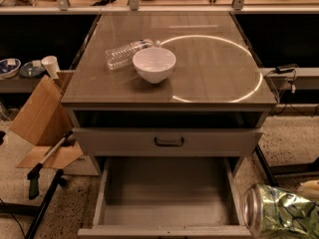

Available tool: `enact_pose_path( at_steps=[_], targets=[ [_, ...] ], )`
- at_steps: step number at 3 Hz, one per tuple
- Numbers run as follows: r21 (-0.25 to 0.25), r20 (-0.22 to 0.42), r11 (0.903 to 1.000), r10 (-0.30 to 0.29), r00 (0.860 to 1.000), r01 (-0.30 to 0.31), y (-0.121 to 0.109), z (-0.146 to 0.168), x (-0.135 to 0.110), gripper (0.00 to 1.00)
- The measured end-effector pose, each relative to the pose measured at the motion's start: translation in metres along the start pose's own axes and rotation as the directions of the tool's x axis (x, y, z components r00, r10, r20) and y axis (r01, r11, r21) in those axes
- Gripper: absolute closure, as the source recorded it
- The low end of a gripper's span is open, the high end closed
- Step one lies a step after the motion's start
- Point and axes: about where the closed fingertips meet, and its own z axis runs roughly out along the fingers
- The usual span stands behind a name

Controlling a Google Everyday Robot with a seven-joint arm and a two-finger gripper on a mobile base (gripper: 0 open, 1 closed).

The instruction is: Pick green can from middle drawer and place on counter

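The green can [281, 217] lies on its side with its silver end turned left. It is just under a small pale bit of the gripper [310, 188] at the right edge. I cannot tell if the gripper is squeezing the can. The middle drawer [167, 193] stands pulled out, left of the gripper. The counter [209, 78] is higher up and to its left, with a white bowl [154, 63] and a clear bottle [122, 55] on top.
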Motion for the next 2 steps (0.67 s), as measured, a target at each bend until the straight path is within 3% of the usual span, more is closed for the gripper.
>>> enact_pose_path(
  at_steps=[2],
  targets=[
    [0.0, 0.0, 1.0, 0.0, 1.0, 0.0, 0.0, 0.0, 0.0, 1.0]
  ],
)
